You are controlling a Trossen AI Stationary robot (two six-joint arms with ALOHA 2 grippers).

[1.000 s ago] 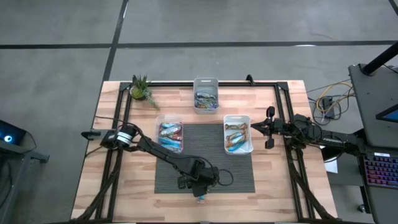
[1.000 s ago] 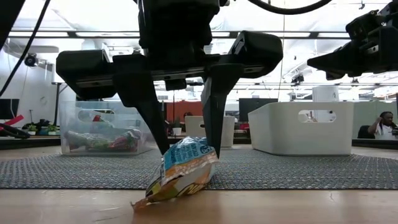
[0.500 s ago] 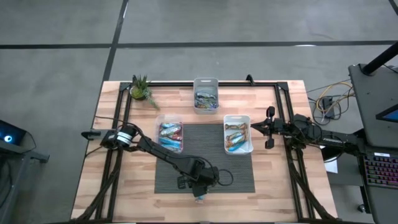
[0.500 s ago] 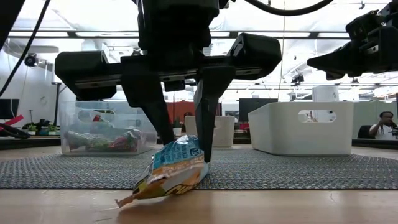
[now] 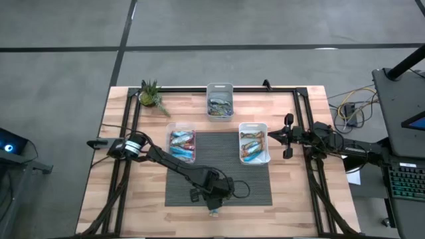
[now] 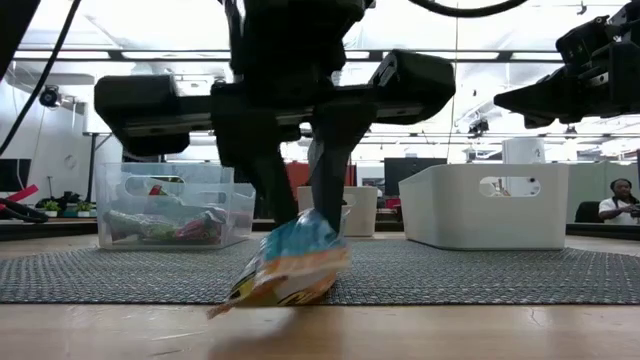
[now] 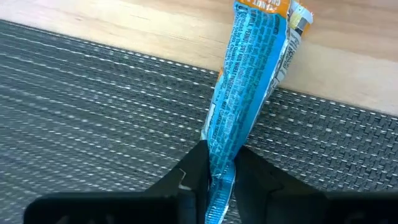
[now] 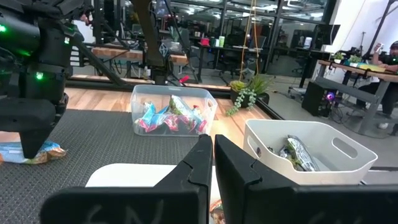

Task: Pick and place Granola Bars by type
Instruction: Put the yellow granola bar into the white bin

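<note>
From above, your left gripper (image 5: 214, 201) sat at the mat's (image 5: 259, 192) six o'clock edge; the bar under it was hard to make out. At table height, its fingers had drawn in from wide apart and pinched the blue-and-orange granola bar (image 6: 290, 270), tail apparently lifting, so the pick looked secured. The left wrist camera confirmed both fingers tight on the wrapper's end. The clear bin (image 6: 170, 215) at ten o'clock and white bin (image 6: 490, 205) at two flanked the route; your right gripper (image 8: 208, 168), closed and empty, waited near three.
</note>
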